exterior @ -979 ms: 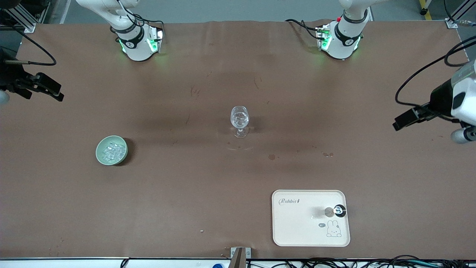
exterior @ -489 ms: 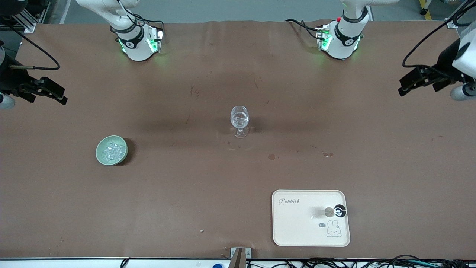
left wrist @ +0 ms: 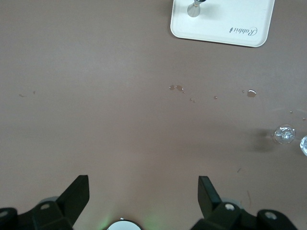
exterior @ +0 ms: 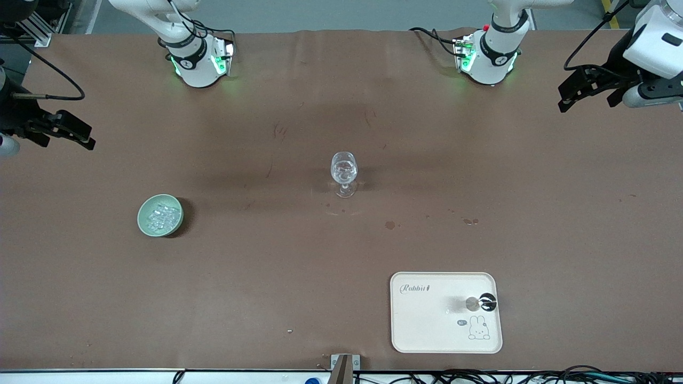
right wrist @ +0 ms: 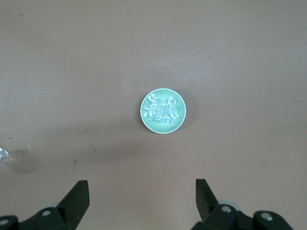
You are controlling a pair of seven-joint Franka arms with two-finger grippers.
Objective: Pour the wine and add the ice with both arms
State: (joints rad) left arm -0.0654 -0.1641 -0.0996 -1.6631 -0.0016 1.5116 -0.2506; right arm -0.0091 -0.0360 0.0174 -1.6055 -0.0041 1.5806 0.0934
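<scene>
A clear wine glass (exterior: 344,173) stands upright at the table's middle. Its bowl glints with clear contents; I cannot tell liquid from cubes. The ice (exterior: 160,215) is several glassy cubes in a green bowl (exterior: 143,218) toward the right arm's end, also in the right wrist view (right wrist: 163,110). My right gripper (exterior: 88,137) is open and empty, high over that end of the table (right wrist: 141,182). My left gripper (exterior: 566,97) is open and empty, high over the left arm's end (left wrist: 144,179). The glass's foot shows in the left wrist view (left wrist: 284,134).
A cream tray (exterior: 427,325) lies near the front edge toward the left arm's end, with a small stemmed cup (exterior: 483,302) on it. The tray also shows in the left wrist view (left wrist: 249,33). Small wet spots (exterior: 390,225) mark the mat between glass and tray.
My left gripper has risen and swung toward the robots' bases along the table's end. My right gripper has hardly moved. The glass, bowl and tray stay put.
</scene>
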